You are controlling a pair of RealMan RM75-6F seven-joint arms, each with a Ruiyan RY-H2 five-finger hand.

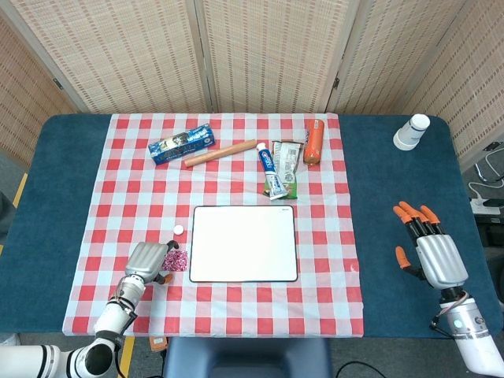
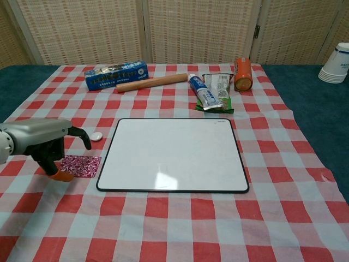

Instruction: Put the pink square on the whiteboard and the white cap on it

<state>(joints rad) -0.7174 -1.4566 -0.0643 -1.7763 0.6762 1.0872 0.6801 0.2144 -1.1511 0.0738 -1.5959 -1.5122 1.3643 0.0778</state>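
Chest view gives you the pink square (image 2: 80, 165) lying flat on the checked tablecloth (image 2: 180, 224), just beside the left edge of the whiteboard (image 2: 173, 154) and not on it. Your left hand (image 2: 46, 143) sits over the square's left end with its fingers curled downward, fingertips (image 2: 57, 170) at the square's edge; you cannot tell from either view whether they actually pinch it. The white cap (image 2: 96, 136) lies on the cloth just behind the square, near the board's upper left corner, apart from both. Your right hand (image 1: 429, 248) hovers open over the blue table (image 1: 398, 205) well to the right, fingers spread, holding nothing. Behind the board lie a blue box (image 1: 182, 144), a wooden stick (image 1: 220, 153), a toothpaste tube (image 1: 271, 171) on a green packet (image 1: 289, 167), and an orange bottle (image 1: 313, 141). A stack of white cups (image 1: 412, 131) stands at the far right.
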